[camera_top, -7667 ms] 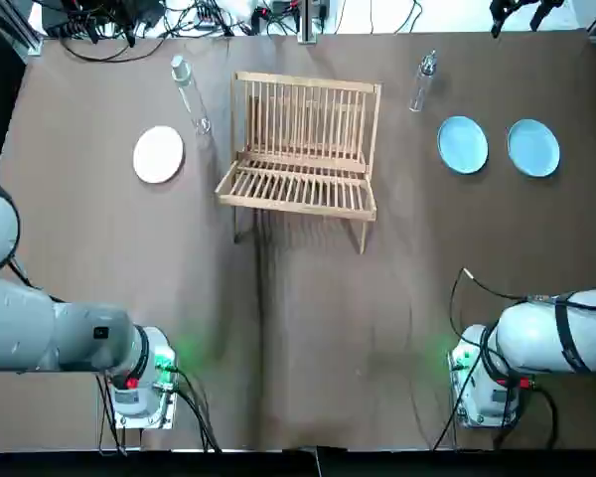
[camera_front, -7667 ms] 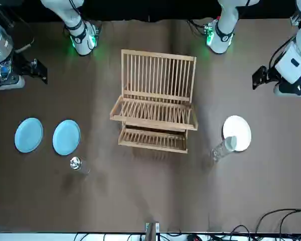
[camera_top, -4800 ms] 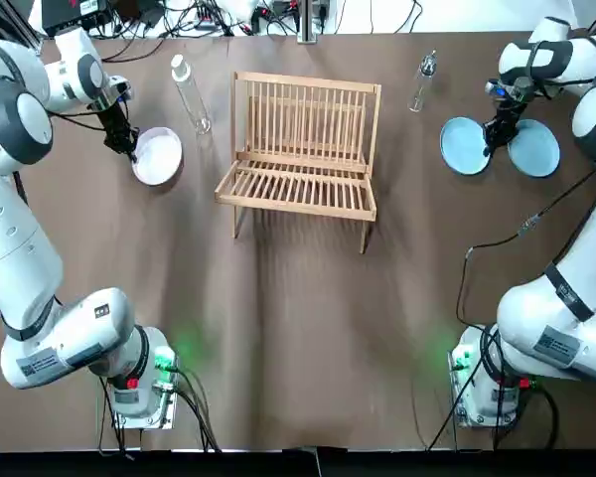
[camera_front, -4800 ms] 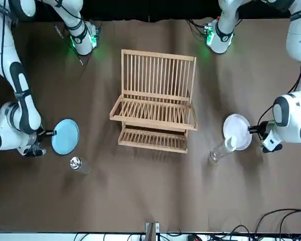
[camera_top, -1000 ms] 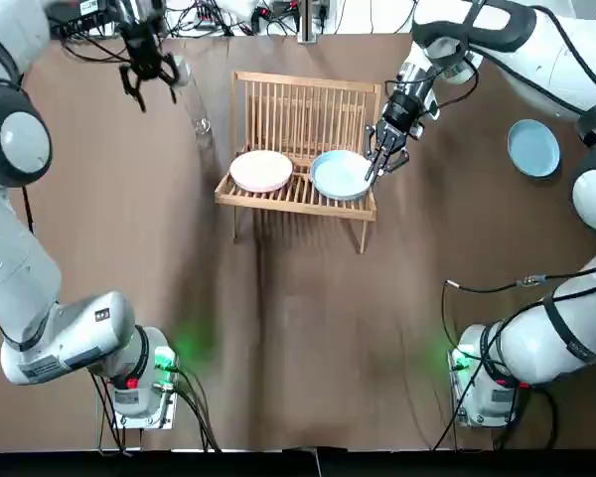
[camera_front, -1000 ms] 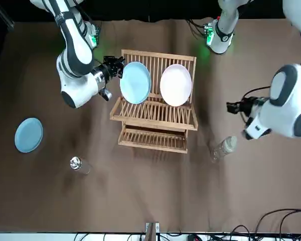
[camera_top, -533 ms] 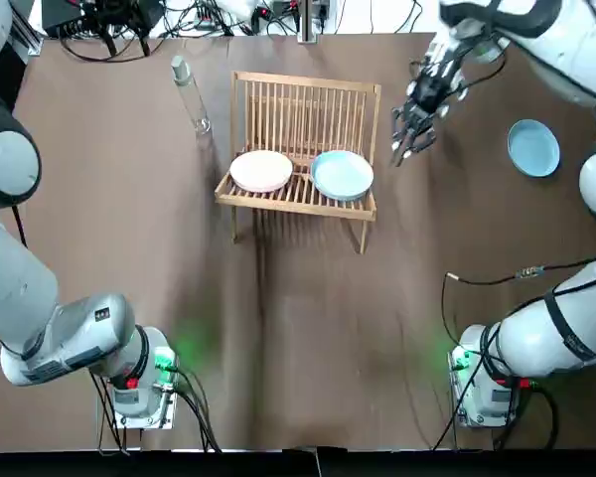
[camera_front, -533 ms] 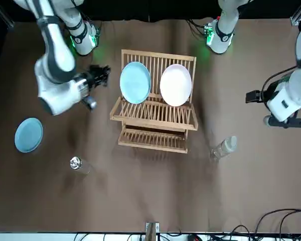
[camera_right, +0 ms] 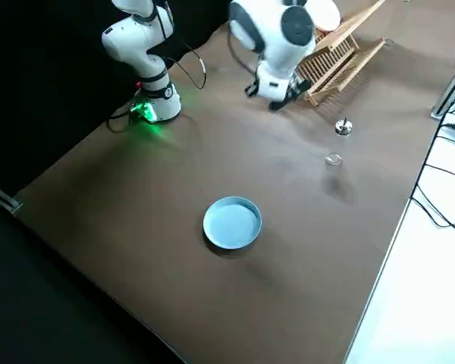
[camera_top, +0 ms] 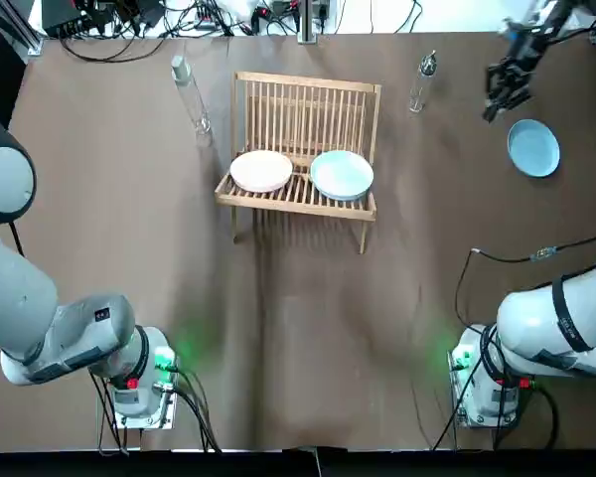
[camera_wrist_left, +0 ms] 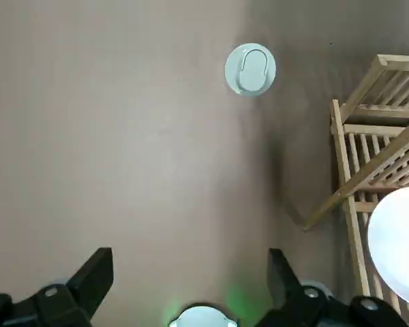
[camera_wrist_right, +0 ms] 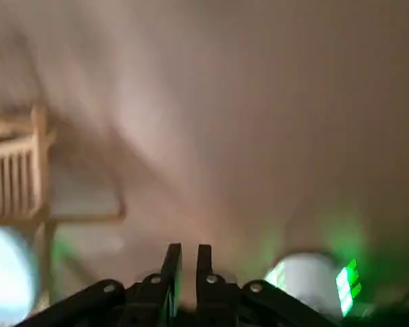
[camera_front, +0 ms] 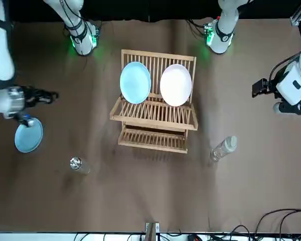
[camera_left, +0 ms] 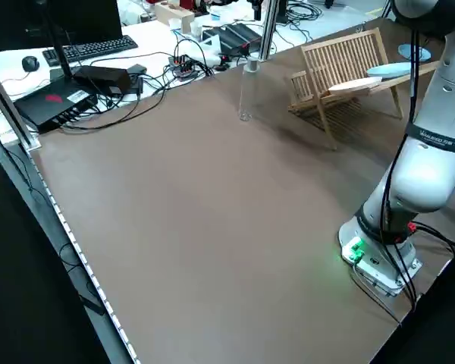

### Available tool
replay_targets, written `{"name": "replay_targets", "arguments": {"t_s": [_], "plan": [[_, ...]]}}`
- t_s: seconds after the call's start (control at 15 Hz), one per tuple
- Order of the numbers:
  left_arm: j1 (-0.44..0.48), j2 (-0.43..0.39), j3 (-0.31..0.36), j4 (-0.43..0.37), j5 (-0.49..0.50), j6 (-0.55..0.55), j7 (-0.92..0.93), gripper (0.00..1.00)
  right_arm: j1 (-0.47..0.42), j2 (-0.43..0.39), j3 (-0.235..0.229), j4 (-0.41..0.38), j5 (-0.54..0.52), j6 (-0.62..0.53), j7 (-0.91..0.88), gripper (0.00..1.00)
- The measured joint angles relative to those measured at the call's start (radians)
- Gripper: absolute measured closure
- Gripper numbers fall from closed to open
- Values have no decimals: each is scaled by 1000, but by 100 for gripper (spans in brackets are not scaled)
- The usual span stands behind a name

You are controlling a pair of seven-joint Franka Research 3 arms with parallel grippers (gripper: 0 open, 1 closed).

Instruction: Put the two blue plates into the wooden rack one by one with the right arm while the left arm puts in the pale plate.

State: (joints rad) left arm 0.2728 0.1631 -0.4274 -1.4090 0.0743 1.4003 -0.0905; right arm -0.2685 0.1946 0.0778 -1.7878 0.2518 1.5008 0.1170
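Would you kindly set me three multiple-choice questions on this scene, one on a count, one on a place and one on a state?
1. How many plates rest in the wooden rack?
A. One
B. Two
C. Three

2. Where does the loose blue plate lie?
A. On the table, at the robot's right
B. On the floor
C. Under the rack

3. The left end effector is:
A. Open and empty
B. Shut on a spoon
C. Shut on a cup

Answers:
1 B: the racked blue plate and the pale plate sit there side by side.
2 A: the top view shows it flat on the table at the robot's right, near the right end effector, which does not hold it.
3 A: the left wrist view shows its fingers wide apart with nothing between them.
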Motion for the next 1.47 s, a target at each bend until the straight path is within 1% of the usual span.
{"name": "replay_targets", "arguments": {"t_s": [0.07, 0.13, 0.2, 0.27, 0.33, 0.4, 0.47, 0.6, 0.73, 0.87, 1.13, 1.47], "plan": [[-29, -6, 32, 0, 0, 1, 0, 0, -38, 5, -1, 0, -43, 68, -45, 83], [-80, -16, 91, 1, -2, 1, 0, 0, -69, 18, -1, 0, -74, 129, -80, 83], [-152, -31, 177, 1, -19, 1, 0, 0, -93, 41, -1, -1, -102, 191, -104, 79], [-222, -49, 267, 0, -45, 1, 1, 0, -113, 72, 0, -1, -137, 258, -122, 71], [-272, -70, 340, -4, -72, 0, 4, 0, -129, 107, 0, 0, -177, 323, -138, 67], [-292, -92, 375, -15, -85, 0, 12, 0, -144, 143, 0, 2, -218, 379, -155, 67], [-295, -115, 388, -37, -92, 3, 20, 0, -159, 180, 0, 7, -258, 426, -174, 67], [-296, -166, 390, -115, -92, 55, 23, 0, -206, 248, -1, 33, -320, 489, -216, 66], [-301, -204, 388, -186, -92, 94, 31, 0, -269, 306, -1, 65, -355, 547, -309, 63], [-303, -217, 386, -218, -85, 110, 63, 0, -347, 374, -1, 97, -366, 637, -428, 63], [-312, -217, 382, -225, -53, 111, 87, 0, -403, 431, -1, 106, -369, 716, -508, 64], [-313, -213, 379, -230, -52, 116, 89, 0, -422, 486, -1, 108, -369, 772, -518, 64]]}}
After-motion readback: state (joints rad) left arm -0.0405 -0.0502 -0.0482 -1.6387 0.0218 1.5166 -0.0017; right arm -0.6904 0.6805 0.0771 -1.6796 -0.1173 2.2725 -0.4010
